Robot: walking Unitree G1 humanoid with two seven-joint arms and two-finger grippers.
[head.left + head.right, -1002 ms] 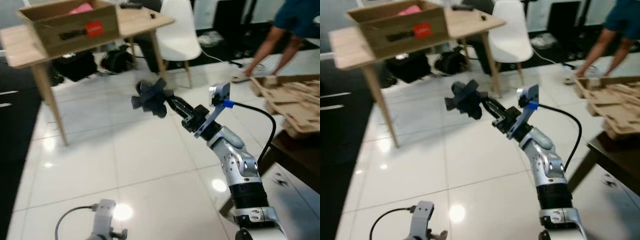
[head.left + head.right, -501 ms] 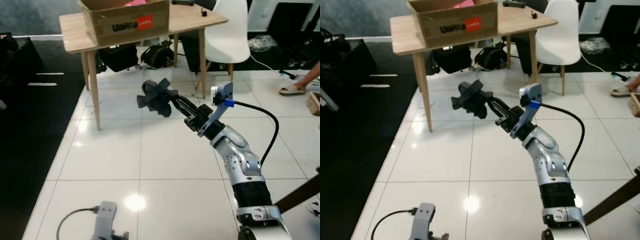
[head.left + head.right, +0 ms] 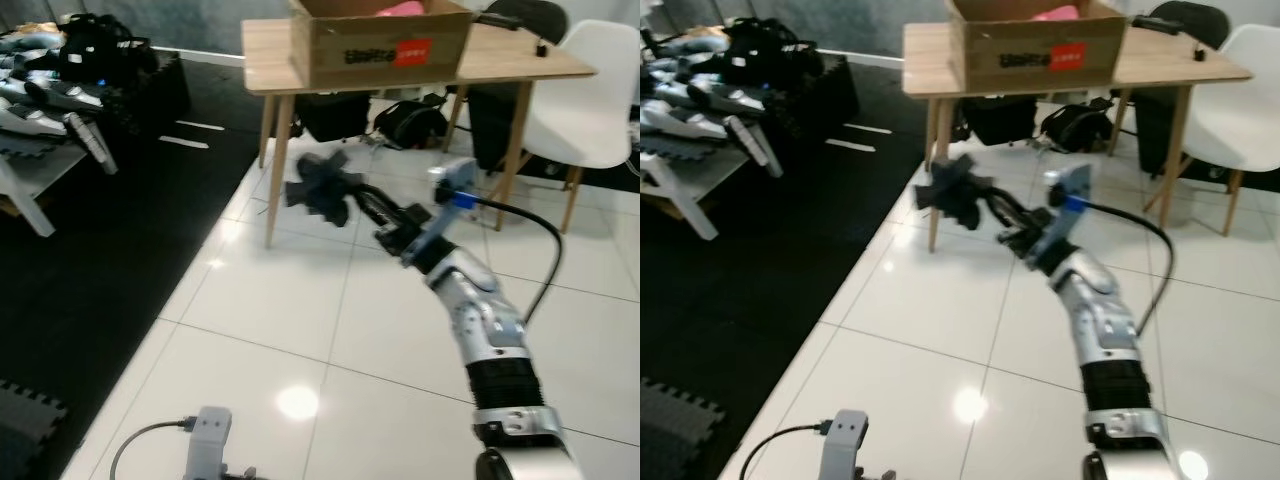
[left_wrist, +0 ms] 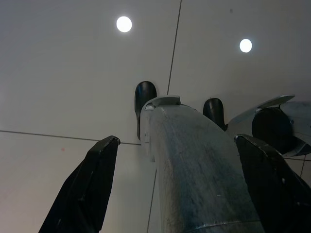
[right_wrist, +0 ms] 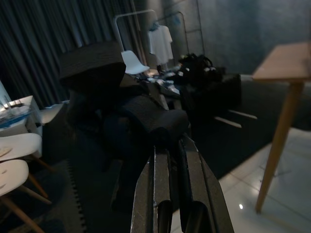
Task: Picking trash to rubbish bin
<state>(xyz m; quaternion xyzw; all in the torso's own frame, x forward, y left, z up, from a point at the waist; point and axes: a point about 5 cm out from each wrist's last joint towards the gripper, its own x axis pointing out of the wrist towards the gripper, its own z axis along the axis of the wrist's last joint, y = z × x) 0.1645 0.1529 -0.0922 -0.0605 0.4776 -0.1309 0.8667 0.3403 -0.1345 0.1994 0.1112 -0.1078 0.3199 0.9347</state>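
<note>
Standing beyond the jaws, a wooden table (image 3: 270, 45) carrying a cardboard box (image 3: 380, 45) is seen, with a white chair (image 3: 595, 95) beside it on the pale tiled floor (image 3: 260, 300). A crumpled dark piece of trash (image 3: 320, 187) is pinched between the pressed-together fingers of the right gripper (image 3: 362, 203), held out in mid-air. The left gripper (image 4: 177, 187) is pointed at the floor, jaws spread wide.

Cardboard box (image 3: 381, 42) on table (image 3: 272, 60), chair (image 3: 598, 95) to its right

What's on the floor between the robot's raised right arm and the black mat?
Bare white floor tiles in the eye views; right gripper holds dark trash above, beside the black mat.
</note>
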